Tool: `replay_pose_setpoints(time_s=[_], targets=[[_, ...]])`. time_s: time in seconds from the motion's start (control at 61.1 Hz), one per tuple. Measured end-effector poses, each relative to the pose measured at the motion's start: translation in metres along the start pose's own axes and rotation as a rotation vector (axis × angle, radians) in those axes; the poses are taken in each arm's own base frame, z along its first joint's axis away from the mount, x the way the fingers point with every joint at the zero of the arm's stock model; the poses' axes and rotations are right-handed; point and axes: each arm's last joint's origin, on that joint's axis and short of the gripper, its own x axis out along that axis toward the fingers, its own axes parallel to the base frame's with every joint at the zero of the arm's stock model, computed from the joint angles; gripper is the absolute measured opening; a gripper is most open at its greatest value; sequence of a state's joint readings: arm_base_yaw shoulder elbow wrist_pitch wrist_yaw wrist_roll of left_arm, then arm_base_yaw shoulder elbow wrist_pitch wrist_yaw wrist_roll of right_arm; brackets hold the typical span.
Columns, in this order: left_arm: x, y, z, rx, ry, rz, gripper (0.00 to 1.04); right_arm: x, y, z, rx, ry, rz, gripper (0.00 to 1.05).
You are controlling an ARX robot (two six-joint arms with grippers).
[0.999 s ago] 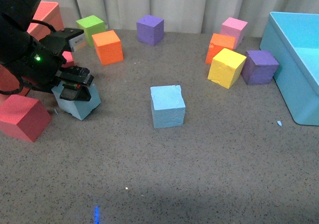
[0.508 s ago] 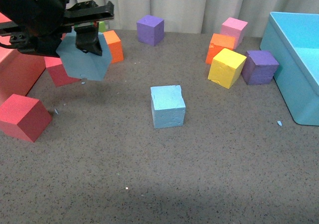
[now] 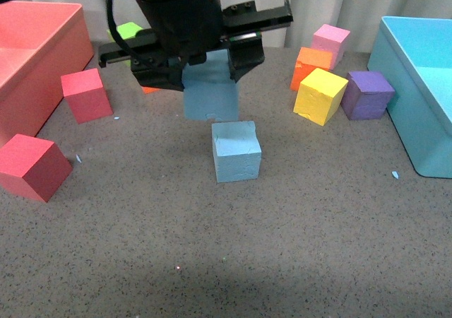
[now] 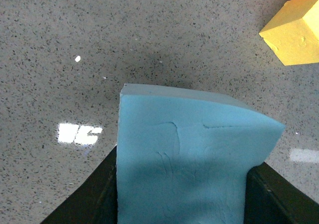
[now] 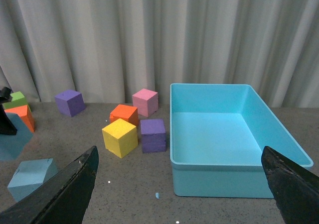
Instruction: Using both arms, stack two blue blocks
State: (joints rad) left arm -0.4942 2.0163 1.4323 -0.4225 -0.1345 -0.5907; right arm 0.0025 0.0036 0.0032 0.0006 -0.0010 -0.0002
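Sky-blue foam sits pinched in the left gripper, this held blue block hanging above the grey table, the 2nd blue block resting just beneath, slightly rightward, while the right gripper gapes wide.

my black left gripper and its clamped sky-blue foam cube now hang over the other sky-blue foam cube.

We hold the lifted block in our left gripper at frame centre, above and slightly left of the resting block, four cubes clustered at upper right, a bin at right edge, a tray at upper left
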Motion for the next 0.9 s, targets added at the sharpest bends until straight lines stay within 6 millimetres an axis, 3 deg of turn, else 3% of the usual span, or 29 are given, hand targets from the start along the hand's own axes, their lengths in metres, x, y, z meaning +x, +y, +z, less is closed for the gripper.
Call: replay_pose_setpoints(time_s=[0.524, 0.901], targets=[[0.025, -0.027, -0.012, -0.065, 0.045, 0.058, 0.48, 0.0, 0.0, 0.0, 0.0, 0.0, 0.0, 0.95], [0.028, -0.031, -0.019, -0.117, 0.061, 0.068, 0.48, 0.0, 0.0, 0.0, 0.0, 0.0, 0.0, 0.95]])
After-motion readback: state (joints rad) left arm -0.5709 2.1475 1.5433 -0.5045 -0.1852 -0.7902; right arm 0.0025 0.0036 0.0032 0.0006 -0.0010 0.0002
